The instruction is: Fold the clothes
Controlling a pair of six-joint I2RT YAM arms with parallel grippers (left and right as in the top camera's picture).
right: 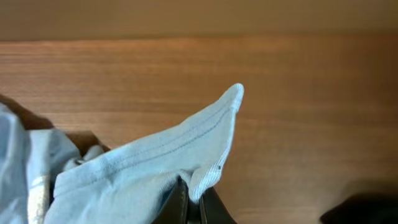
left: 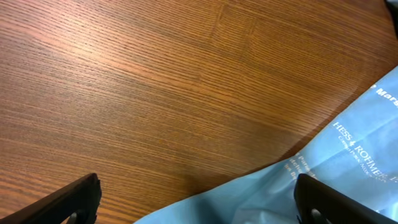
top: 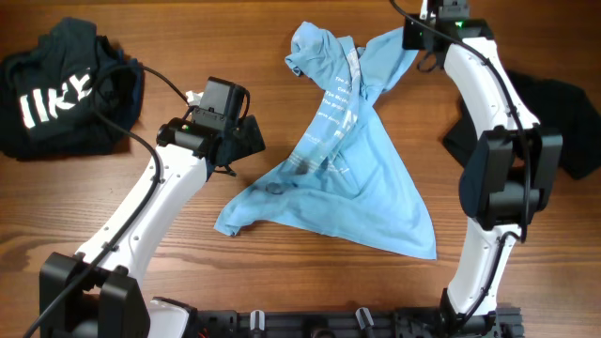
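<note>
A light blue T-shirt (top: 352,178) with white print lies crumpled and twisted across the middle of the wooden table. My right gripper (top: 413,39) is at the far right end of the shirt and is shut on its hem (right: 205,165), which it holds pinched between the fingers (right: 194,205). My left gripper (top: 246,139) is open beside the shirt's left edge. In the left wrist view its right finger is over the blue cloth (left: 348,155) and its left finger over bare wood, with nothing gripped.
A black garment with white letters (top: 61,89) lies bunched at the far left. Another dark garment (top: 554,117) lies at the right, behind my right arm. Bare wood shows at the front left.
</note>
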